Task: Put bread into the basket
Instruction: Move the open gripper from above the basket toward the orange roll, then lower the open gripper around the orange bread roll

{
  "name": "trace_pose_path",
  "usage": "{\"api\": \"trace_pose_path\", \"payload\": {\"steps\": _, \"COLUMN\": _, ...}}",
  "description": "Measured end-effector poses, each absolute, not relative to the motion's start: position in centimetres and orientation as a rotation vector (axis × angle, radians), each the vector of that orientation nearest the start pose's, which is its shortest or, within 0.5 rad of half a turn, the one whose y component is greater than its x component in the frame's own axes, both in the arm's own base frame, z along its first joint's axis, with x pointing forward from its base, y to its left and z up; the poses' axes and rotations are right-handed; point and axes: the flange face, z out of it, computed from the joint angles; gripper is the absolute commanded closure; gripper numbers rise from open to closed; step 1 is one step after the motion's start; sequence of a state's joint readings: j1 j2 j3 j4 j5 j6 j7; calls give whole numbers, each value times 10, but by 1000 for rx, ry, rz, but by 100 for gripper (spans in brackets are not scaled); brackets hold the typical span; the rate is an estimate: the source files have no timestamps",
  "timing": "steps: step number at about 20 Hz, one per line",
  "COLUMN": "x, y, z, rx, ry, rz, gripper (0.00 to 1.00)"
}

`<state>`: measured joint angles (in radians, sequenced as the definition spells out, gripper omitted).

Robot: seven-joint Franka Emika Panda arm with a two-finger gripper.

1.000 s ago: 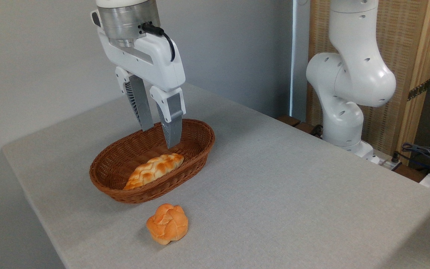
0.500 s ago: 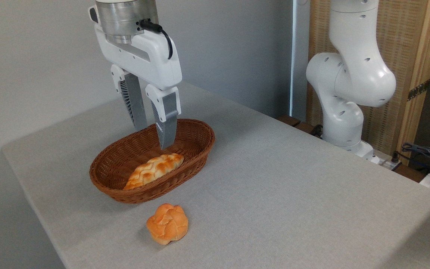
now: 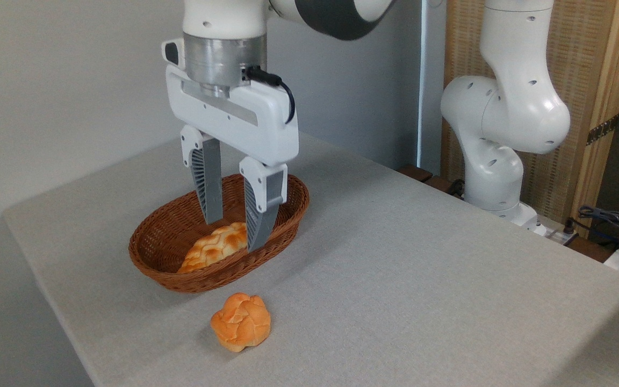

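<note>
Above the basket — spread, empty pincer, braided loaf inside, bread just beside on table.

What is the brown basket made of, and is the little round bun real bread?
The basket looks like woven wicker, brown and slightly glossy: thin strands cross in a tight weave. The bun has a smooth orange-golden crust with knotted segments; it may be real bread or a plastic or foam model, the picture cannot tell.

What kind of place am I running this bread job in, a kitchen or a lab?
Most likely a lab or test room: the arm's base is mounted beside a plain grey-covered table, loose cables lie at the right edge, and the walls are bare.
</note>
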<state>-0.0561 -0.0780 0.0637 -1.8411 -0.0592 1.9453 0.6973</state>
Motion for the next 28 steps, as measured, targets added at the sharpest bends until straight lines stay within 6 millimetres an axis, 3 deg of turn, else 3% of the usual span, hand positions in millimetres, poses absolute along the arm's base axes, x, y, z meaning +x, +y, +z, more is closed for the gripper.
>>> {"api": "trace_pose_path", "payload": {"steps": 10, "x": 555, "y": 0, "z": 478, "rx": -2939, "ry": 1014, "rz": -319, "gripper": 0}}
{"api": "trace_pose_path", "payload": {"steps": 20, "x": 553, "y": -4, "z": 444, "rx": -2919, "ry": 1040, "rz": -330, "gripper": 0}}
{"api": "trace_pose_path", "payload": {"steps": 28, "x": 559, "y": -14, "z": 429, "rx": -2905, "ry": 1062, "rz": -343, "gripper": 0}}
